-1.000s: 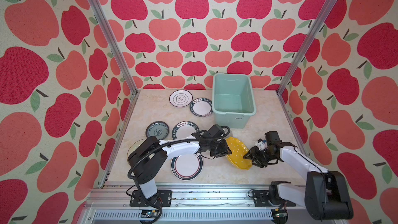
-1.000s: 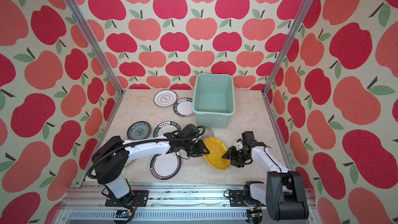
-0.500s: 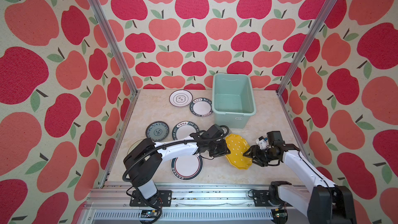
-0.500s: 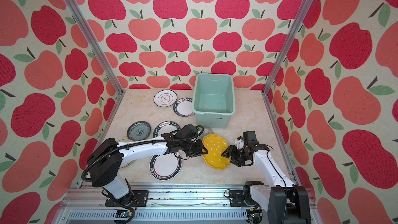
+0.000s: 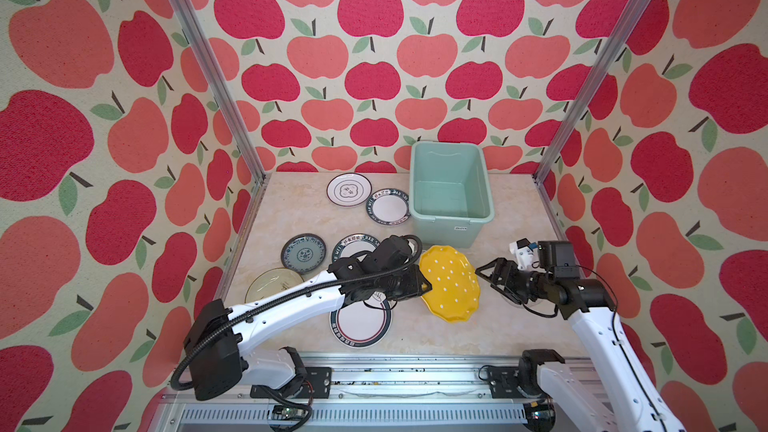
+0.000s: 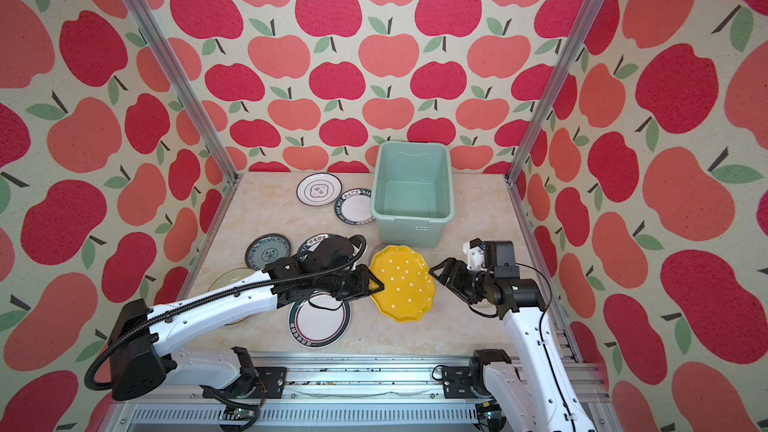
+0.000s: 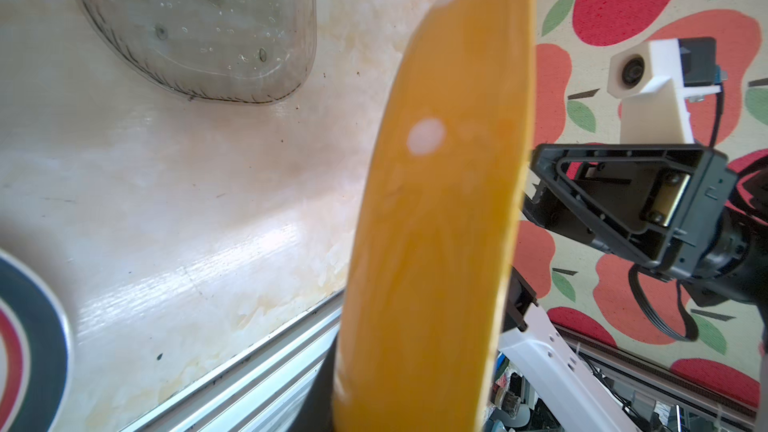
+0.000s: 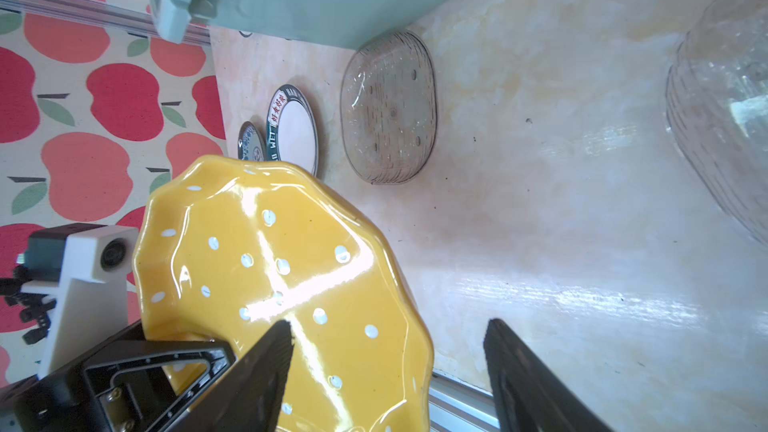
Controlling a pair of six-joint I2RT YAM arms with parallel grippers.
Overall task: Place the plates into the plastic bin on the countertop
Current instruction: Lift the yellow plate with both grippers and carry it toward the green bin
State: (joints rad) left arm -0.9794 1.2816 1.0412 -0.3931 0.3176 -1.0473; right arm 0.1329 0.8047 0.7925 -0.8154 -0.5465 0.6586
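One yellow scalloped plate with white dots (image 5: 451,288) is held tilted at the lower centre of both top views. Its left edge is clamped between the closed fingers of the left gripper (image 5: 423,284). The right gripper (image 5: 487,282) is seen just beside the plate's right edge with its jaws spread wide apart; whether it touches the plate cannot be told.

One pale mint-green rectangular plastic bin (image 5: 451,231) is set at the back of the beige marble-patterned countertop (image 5: 291,209), right of centre.

Eight further plates are counted on the countertop, all outside the bin:
- Four are white rounds with dark rims. A white emblem plate (image 5: 348,189) and a white lettered-rim plate (image 5: 387,207) lie left of the bin. A second lettered-rim plate (image 5: 351,247) lies at mid-frame, and a white plate with dark and red rings (image 5: 360,324) near the bottom edge.
- One blue-patterned plate (image 5: 303,252) and one cream plate (image 5: 272,284) lie at the left.
- Two are of clear glass, shown in the right wrist view: a clear glass plate (image 8: 388,108) beside the bin and a second clear glass plate (image 8: 723,118) at the frame's right edge.
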